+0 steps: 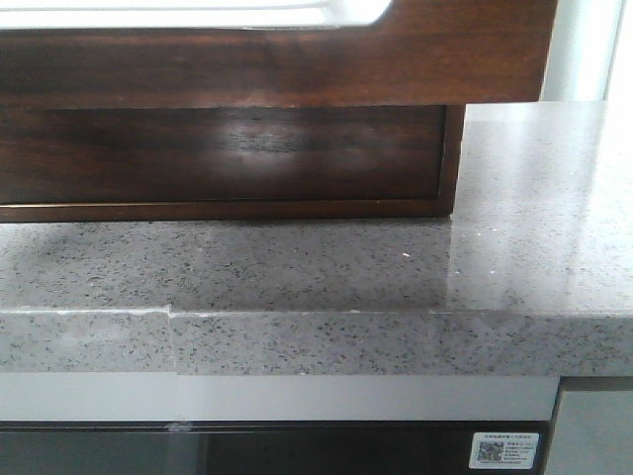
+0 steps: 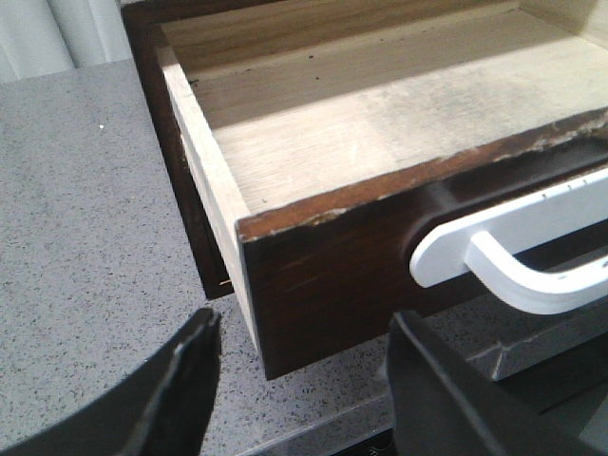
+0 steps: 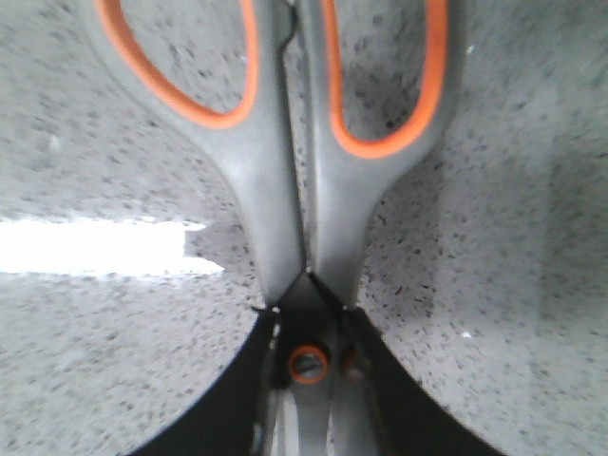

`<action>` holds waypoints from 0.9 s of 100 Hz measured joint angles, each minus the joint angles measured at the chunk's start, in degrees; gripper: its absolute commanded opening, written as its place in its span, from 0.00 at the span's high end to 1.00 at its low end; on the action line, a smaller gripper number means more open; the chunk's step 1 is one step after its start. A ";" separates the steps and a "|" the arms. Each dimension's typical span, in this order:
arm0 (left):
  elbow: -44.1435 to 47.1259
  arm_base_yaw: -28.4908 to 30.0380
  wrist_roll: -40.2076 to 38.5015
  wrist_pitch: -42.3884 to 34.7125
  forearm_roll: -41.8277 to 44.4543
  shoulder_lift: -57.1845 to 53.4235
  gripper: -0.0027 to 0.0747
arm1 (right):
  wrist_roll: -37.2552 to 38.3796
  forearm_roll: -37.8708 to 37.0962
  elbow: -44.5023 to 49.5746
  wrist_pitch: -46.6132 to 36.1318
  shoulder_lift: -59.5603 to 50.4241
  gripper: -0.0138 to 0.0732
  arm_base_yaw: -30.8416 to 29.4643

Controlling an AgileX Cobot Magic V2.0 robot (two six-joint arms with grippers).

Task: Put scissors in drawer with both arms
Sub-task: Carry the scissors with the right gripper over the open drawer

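Note:
The drawer (image 1: 277, 64) is a dark reddish-brown glossy front with a white round-cornered handle at its top edge, pulled out over the counter. The left wrist view shows it open (image 2: 332, 275), with a bare pale wood floor and a white handle (image 2: 513, 256). My left gripper (image 2: 304, 380) is open and empty, just in front of the drawer front's left corner. In the right wrist view my right gripper (image 3: 309, 332) is shut on the scissors (image 3: 285, 190) at their pivot. The scissors have grey handles with orange lining, and they hang above the counter. Neither gripper shows in the front view.
A grey speckled stone countertop (image 1: 297, 267) carries the dark wood cabinet body (image 1: 227, 158) under the drawer. Its front edge (image 1: 297, 341) has a seam. Below is a dark panel with a QR label (image 1: 506, 450). A white curtain (image 2: 57, 38) hangs behind.

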 measured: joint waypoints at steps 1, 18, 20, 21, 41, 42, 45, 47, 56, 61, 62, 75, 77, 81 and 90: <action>0.00 0.00 0.00 0.00 0.00 0.00 0.49 | -0.10 0.15 0.00 0.00 -0.44 0.83 0.13; 0.00 0.00 0.00 0.00 0.00 0.00 0.49 | -1.87 2.02 -2.07 -0.12 -7.01 0.83 1.39; 0.00 0.00 0.00 0.00 0.00 0.00 0.49 | -2.06 2.15 -2.67 -0.12 -7.91 0.83 1.72; 0.00 0.00 0.00 0.00 0.00 0.00 0.49 | -2.23 2.15 -2.86 -0.12 -8.21 0.83 1.84; 0.00 0.00 0.00 0.00 0.00 0.00 0.49 | -4.74 4.05 -9.63 0.22 -16.85 0.83 7.05; 0.00 0.00 0.00 0.00 0.00 0.00 0.49 | -4.85 4.07 -9.88 0.22 -17.12 0.83 7.28; 0.00 0.00 0.00 0.00 0.00 0.00 0.49 | -5.21 4.47 -11.13 0.35 -18.41 0.83 8.25; 0.00 0.00 0.00 0.00 0.00 0.00 0.49 | -5.66 4.88 -11.62 0.35 -18.91 0.83 9.01; 0.00 0.00 0.00 0.00 0.00 0.00 0.49 | -8.14 7.11 -14.34 0.59 -21.77 0.83 12.75; 0.00 0.00 0.00 0.00 0.00 0.00 0.49 | -10.35 9.51 -15.44 0.59 -23.11 0.83 14.99; 0.00 0.00 0.00 0.00 0.00 0.00 0.49 | -10.70 9.87 -15.69 0.59 -23.45 0.83 15.66; 0.00 0.00 0.00 0.00 0.00 0.00 0.49 | -19.06 18.46 -16.76 0.12 -25.90 0.83 22.16; 0.00 0.00 0.00 0.00 0.00 0.00 0.49 | -20.53 19.41 -16.86 0.00 -26.04 0.83 23.31; 0.00 0.00 0.00 0.00 0.00 0.00 0.49 | -22.86 22.03 -16.89 0.00 -26.34 0.83 25.64; 0.00 0.00 0.00 0.00 0.00 0.00 0.49 | -27.83 25.39 -16.98 0.00 -26.45 0.83 30.93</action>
